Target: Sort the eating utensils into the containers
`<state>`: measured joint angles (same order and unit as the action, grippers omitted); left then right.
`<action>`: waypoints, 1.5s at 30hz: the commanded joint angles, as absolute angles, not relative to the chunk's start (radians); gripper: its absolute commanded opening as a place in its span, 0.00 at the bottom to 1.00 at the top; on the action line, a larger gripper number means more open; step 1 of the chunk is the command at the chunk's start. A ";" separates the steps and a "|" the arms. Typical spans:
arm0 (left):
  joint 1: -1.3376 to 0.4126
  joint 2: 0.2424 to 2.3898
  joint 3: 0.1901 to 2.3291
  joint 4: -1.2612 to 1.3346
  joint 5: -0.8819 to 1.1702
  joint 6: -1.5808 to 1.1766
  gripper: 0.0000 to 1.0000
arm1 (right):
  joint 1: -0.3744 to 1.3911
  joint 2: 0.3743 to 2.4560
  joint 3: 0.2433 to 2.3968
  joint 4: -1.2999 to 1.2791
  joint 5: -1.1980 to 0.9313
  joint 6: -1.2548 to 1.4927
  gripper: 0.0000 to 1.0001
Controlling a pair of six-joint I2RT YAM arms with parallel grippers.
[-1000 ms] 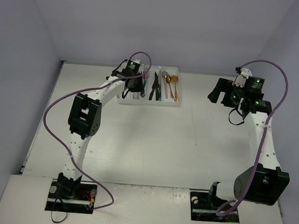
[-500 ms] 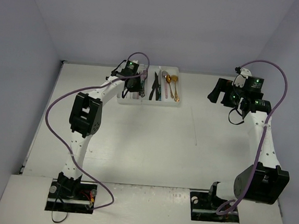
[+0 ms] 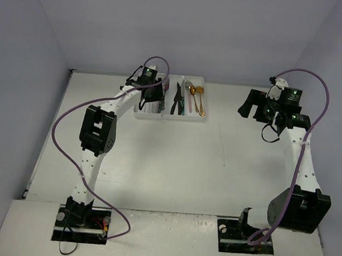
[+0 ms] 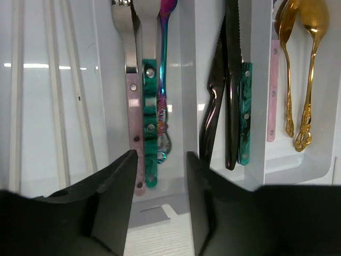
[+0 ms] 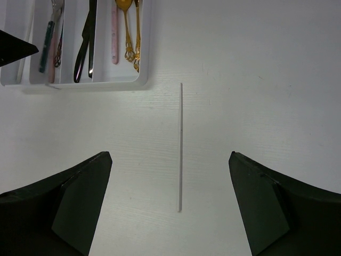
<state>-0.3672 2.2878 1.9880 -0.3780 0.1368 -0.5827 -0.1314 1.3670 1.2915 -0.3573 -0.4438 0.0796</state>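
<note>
The white cutlery tray (image 3: 178, 118) stands at the far middle of the table. In the left wrist view its dividers (image 4: 188, 80) separate white chopsticks (image 4: 73, 90), pink-handled (image 4: 132, 122), teal-handled (image 4: 150, 128) and iridescent (image 4: 163, 80) forks, black knives (image 4: 231, 80), a teal-handled knife (image 4: 245, 112), a pink-handled piece (image 4: 273, 90) and gold spoons (image 4: 311, 64). My left gripper (image 4: 160, 208) (image 3: 151, 97) hovers over the tray's near end, open and empty. My right gripper (image 5: 170, 202) (image 3: 251, 104) is wide open and empty, above a single thin white chopstick (image 5: 180, 146) lying on the table.
The tray also shows at the upper left of the right wrist view (image 5: 80, 85). The lone chopstick (image 3: 222, 145) lies right of the tray in the top view. Grey walls close in the table on three sides.
My left wrist has shifted slightly left and back over the tray. The right arm has not moved.
</note>
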 commanded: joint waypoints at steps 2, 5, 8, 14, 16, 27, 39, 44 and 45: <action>-0.359 2.238 2.058 -0.312 0.156 -0.571 0.47 | -0.135 1.354 1.291 -0.305 -0.432 0.074 0.90; -0.362 2.212 2.066 -0.314 0.165 -0.558 0.53 | -0.134 1.343 1.280 -0.310 -0.402 0.056 0.89; -0.366 2.143 2.085 -0.332 0.157 -0.502 0.55 | -0.122 1.331 1.262 -0.340 -0.335 0.007 0.84; -0.379 1.959 2.099 -0.388 0.076 -0.342 0.58 | -0.058 1.388 1.188 -0.460 -0.155 -0.111 0.63; -0.380 1.876 2.042 -0.388 0.035 -0.284 0.59 | -0.026 1.434 1.160 -0.490 -0.130 -0.121 0.60; -0.369 1.441 1.537 -0.380 -0.110 -0.167 0.63 | 0.047 1.656 1.118 -0.507 -0.181 -0.081 0.61; -0.309 1.320 1.299 -0.392 -0.114 -0.197 0.64 | 0.123 1.834 1.166 -0.505 -0.209 -0.055 0.60; -0.301 1.335 1.300 -0.386 -0.115 -0.207 0.64 | 0.135 1.903 1.180 -0.504 -0.142 -0.057 0.39; -0.300 1.340 1.303 -0.386 -0.118 -0.209 0.64 | 0.139 1.919 1.183 -0.505 -0.124 -0.057 0.32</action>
<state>-0.3071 1.3701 1.2701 -0.4427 -0.1003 -0.1945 0.1275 1.8507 1.1665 -0.5015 -0.1666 -0.0674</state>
